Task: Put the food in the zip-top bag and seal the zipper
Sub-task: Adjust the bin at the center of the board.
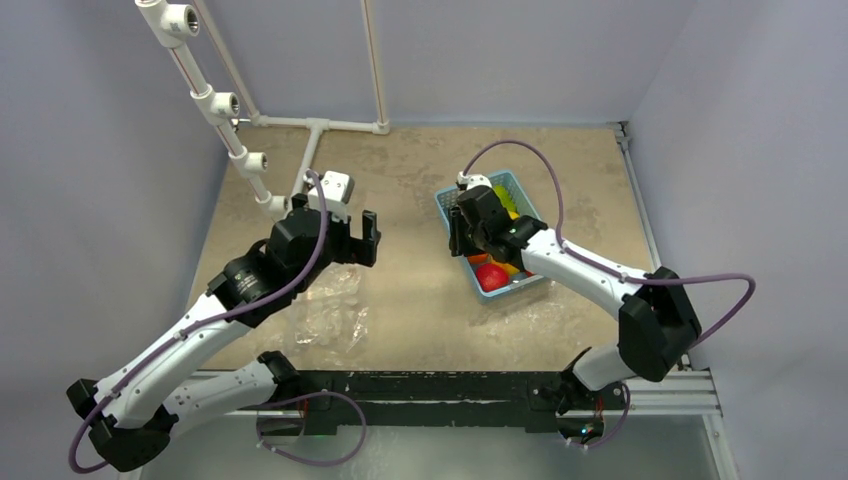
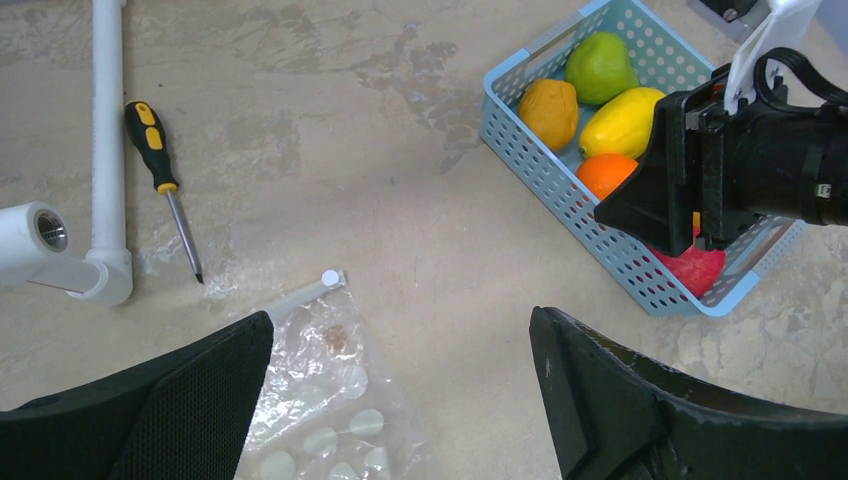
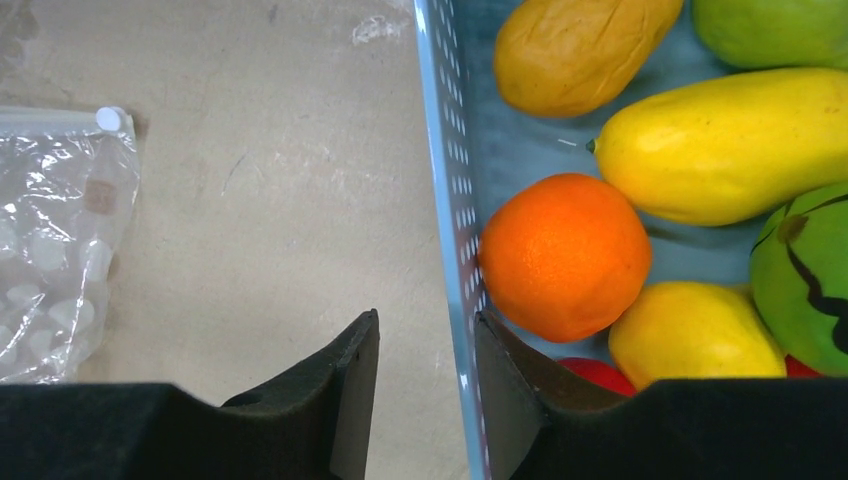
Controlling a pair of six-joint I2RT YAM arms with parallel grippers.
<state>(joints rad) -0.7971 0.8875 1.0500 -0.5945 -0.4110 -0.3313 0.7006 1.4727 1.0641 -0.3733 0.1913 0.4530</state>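
The food lies in a light-blue slotted basket [image 1: 512, 183]: an orange [image 3: 565, 255], a long yellow fruit [image 3: 720, 145], a brown-yellow fruit [image 3: 580, 50], a green one [image 3: 770, 30], a dark-striped green one [image 3: 800, 275] and a red one [image 1: 490, 275]. My right gripper [image 3: 426, 317] is narrowly open and straddles the basket's left wall [image 3: 447, 200], one finger outside, one inside beside the orange. The clear zip-top bag [image 1: 330, 315] lies flat and empty on the table. Its zipper [image 2: 290, 297] ends in a white slider [image 2: 330, 278]. My left gripper [image 2: 400, 316] is wide open and empty above the bag's corner.
A yellow-and-black screwdriver [image 2: 160, 175] lies left of the bag. A white pipe frame [image 1: 320, 125] stands at the back left. The basket [image 2: 560, 175] sits right of centre, with my right gripper [image 1: 462, 240] over its near-left side. Walls close the table on three sides.
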